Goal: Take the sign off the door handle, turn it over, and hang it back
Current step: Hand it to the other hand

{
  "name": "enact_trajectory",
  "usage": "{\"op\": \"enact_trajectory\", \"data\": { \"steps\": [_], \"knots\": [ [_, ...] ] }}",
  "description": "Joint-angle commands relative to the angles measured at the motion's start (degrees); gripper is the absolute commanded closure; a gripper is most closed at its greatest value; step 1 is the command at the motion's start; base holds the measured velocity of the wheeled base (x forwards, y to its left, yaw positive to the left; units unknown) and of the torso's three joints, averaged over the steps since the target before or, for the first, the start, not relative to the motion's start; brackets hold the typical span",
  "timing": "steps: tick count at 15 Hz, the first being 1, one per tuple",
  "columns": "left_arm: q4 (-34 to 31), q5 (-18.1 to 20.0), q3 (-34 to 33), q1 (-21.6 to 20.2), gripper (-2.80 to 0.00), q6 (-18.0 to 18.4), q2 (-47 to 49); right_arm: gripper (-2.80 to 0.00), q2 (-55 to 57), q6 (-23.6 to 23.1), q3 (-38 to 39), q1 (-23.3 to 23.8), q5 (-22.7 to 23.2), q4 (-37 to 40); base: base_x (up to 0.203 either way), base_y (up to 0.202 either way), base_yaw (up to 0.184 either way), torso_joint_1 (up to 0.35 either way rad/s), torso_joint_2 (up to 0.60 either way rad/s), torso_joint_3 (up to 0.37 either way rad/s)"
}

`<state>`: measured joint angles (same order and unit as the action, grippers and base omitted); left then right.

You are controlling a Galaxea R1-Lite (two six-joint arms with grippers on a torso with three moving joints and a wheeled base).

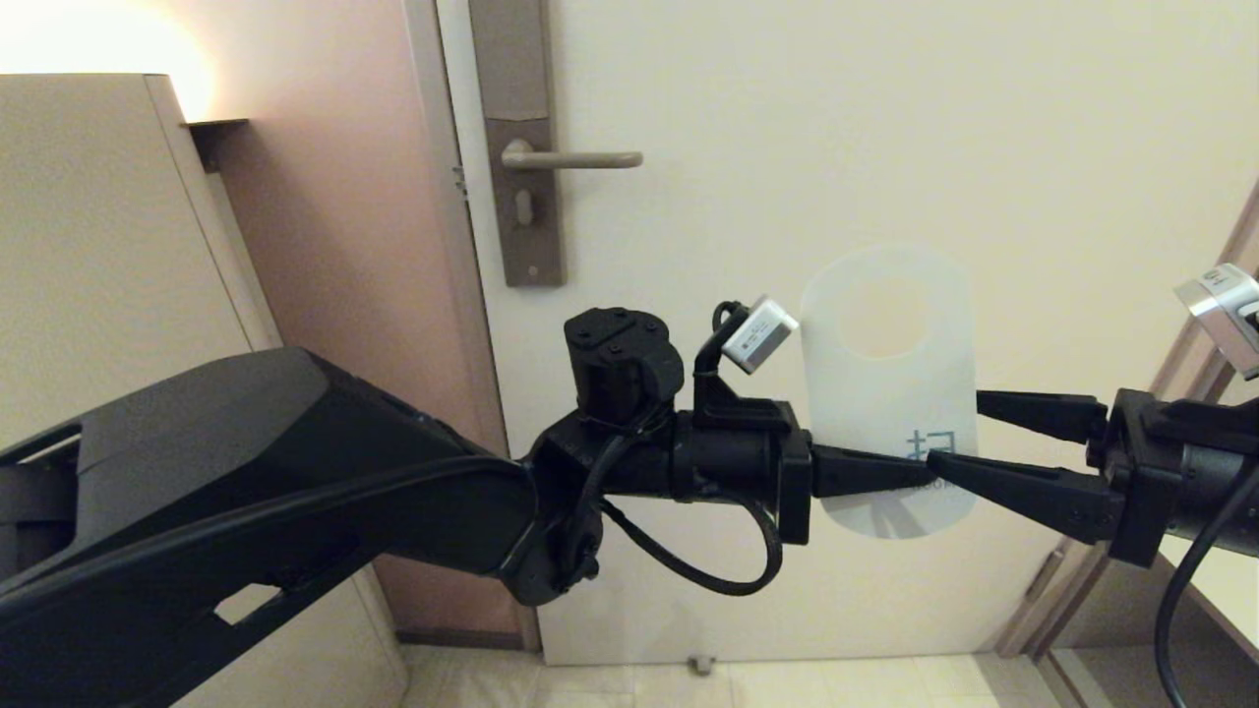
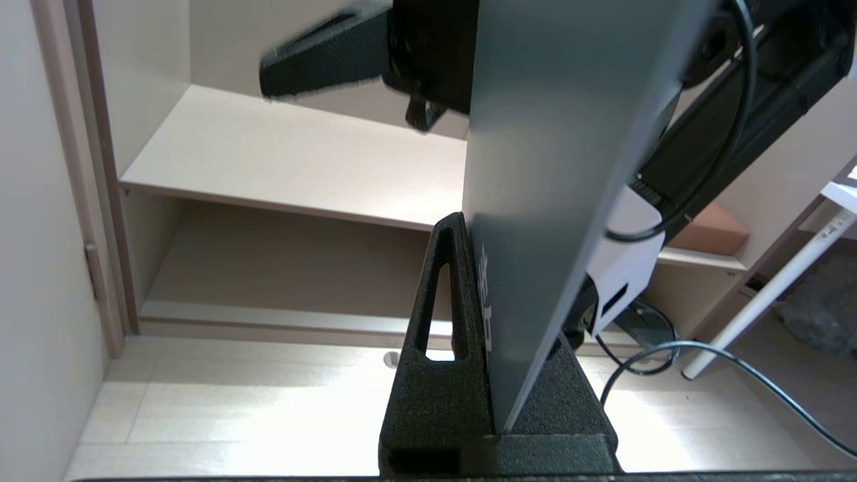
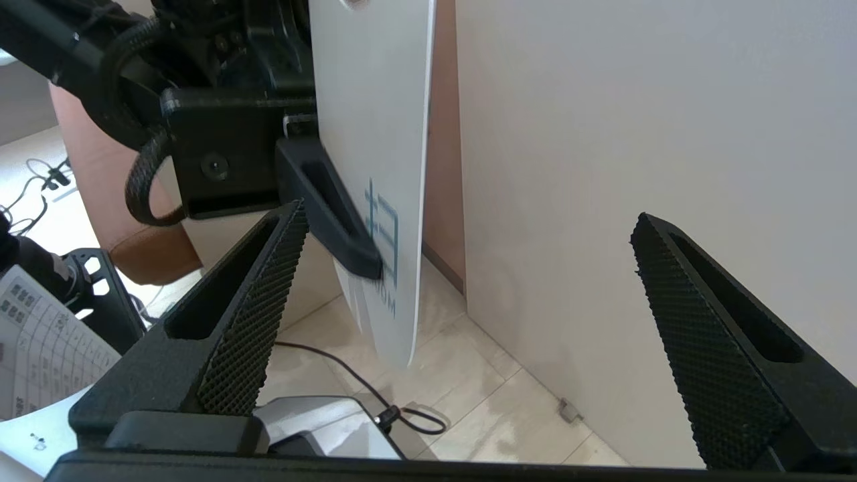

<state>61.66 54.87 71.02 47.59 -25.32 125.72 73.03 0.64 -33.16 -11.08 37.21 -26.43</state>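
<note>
The sign (image 1: 890, 413) hangs upright in mid-air in front of the door, off the door handle (image 1: 580, 158). Its white side with blue text faces my head camera, round hole at the top. My left gripper (image 1: 920, 474) reaches in from the left and is shut on the sign's lower part. In the left wrist view the sign (image 2: 556, 167) stands edge-on, clamped in that gripper (image 2: 499, 281). My right gripper (image 1: 956, 433) comes from the right, open, its fingertips at the sign's right edge. In the right wrist view that gripper (image 3: 469, 217) gapes wide, and the sign (image 3: 381, 134) sits ahead near one finger.
The handle's tall backplate (image 1: 521, 147) is on the cream door (image 1: 836, 147), up and to the left of the sign. A beige cabinet (image 1: 98, 246) stands at the left, a door frame (image 1: 1210, 324) at the right. A small door stop (image 1: 700, 665) is on the tiled floor.
</note>
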Motion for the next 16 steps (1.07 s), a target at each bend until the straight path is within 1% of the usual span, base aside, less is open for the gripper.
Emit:
{"op": "enact_trajectory", "data": {
  "steps": [1, 4, 8, 10, 12, 16],
  "knots": [
    [0.5, 0.2, -0.9, 0.0, 0.0, 0.1, 0.0, -2.8, -0.3, 0.1, 0.1, -0.1, 0.2, -0.2, 0.0, 0.0, 0.0, 0.0, 0.0, 0.0],
    [2.4, 0.4, -1.7, 0.2, 0.0, -0.2, 0.2, -2.8, -0.3, 0.0, 0.2, -0.1, 0.2, -0.2, 0.0, 0.0, 0.0, 0.0, 0.0, 0.0],
    [2.8, 0.3, -1.6, 0.5, 0.0, 0.3, 0.8, -2.8, -0.3, 0.1, 0.3, -0.1, 0.4, -0.2, 0.0, 0.0, 0.0, 0.0, 0.0, 0.0],
    [5.1, 0.3, -1.6, 0.9, 0.0, 0.4, 1.5, -2.8, -0.3, 0.0, 0.1, -0.1, 1.6, -0.2, 0.0, 0.0, 0.0, 0.0, 0.0, 0.0],
    [6.1, 0.3, -1.5, 0.9, 0.0, 0.4, 2.0, -2.8, -0.3, 0.0, 0.1, -0.1, 1.6, -0.2, 0.0, 0.0, 0.0, 0.0, 0.0, 0.0],
    [6.1, 0.2, -1.4, 1.3, 0.0, 1.9, 2.2, -2.8, -0.3, 0.0, 0.1, -0.1, 1.8, -0.2, 0.0, 0.0, 0.0, 0.0, 0.0, 0.0]
  ]
}}
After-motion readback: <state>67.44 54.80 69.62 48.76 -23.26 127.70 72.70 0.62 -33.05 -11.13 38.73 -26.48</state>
